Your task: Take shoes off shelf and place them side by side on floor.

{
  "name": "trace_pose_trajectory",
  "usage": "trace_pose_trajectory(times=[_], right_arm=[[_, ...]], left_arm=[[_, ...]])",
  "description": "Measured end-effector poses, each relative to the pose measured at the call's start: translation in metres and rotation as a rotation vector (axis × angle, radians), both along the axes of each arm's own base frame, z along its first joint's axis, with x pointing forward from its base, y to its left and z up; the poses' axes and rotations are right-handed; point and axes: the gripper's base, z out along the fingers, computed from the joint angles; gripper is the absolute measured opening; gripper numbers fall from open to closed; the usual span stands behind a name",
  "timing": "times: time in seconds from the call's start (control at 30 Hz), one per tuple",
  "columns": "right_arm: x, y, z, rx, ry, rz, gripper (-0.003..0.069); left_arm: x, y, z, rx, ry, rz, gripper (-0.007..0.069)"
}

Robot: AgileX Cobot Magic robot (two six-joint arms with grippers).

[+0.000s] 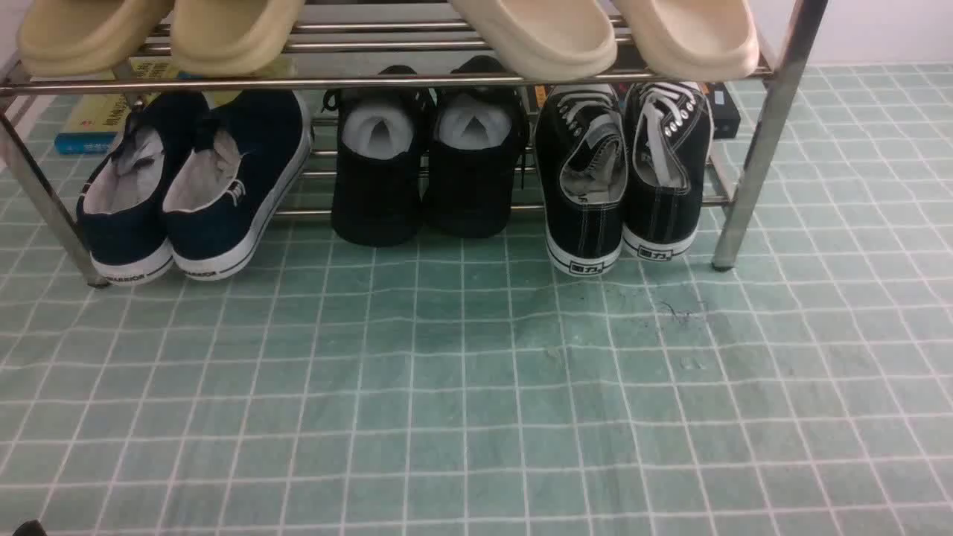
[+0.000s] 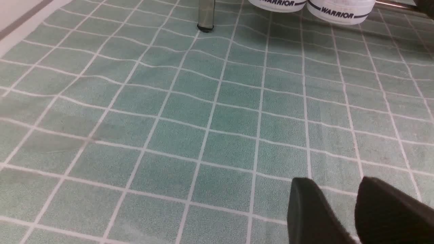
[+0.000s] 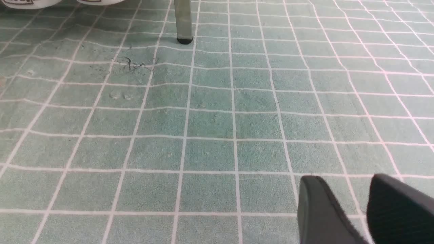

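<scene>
The shoes, black canvas sneakers with white laces, stand as a pair (image 1: 584, 186) (image 1: 666, 171) at the right end of the shelf's (image 1: 767, 134) lower tier, heels toward me. Their white heel soles (image 3: 20, 2) peek in at the edge of the right wrist view. Both arms are out of the front view. My left gripper (image 2: 335, 181) hovers open over the green grid floor (image 1: 461, 387), nothing between its fingers. My right gripper (image 3: 346, 178) is open too, above bare floor, well short of the shelf leg (image 3: 183, 23).
Navy slip-ons (image 1: 193, 186) sit at the left of the lower tier, their WARRIOR soles (image 2: 339, 10) near the left shelf leg (image 2: 206, 17). All-black shoes stuffed with paper (image 1: 428, 164) stand in the middle. Beige slippers (image 1: 536, 37) fill the top tier. Books (image 1: 89, 123) lie behind.
</scene>
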Motion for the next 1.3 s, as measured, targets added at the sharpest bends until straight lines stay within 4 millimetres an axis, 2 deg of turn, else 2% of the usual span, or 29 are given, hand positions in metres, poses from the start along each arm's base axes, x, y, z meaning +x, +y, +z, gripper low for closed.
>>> trace_pose_trajectory(times=[1.3], right_arm=[[0.0000, -0.0014, 0.0000, -0.041, 0.000, -0.003, 0.0240]], left_arm=[[0.0000, 0.0000, 0.0000, 0.000, 0.000, 0.000, 0.0239]])
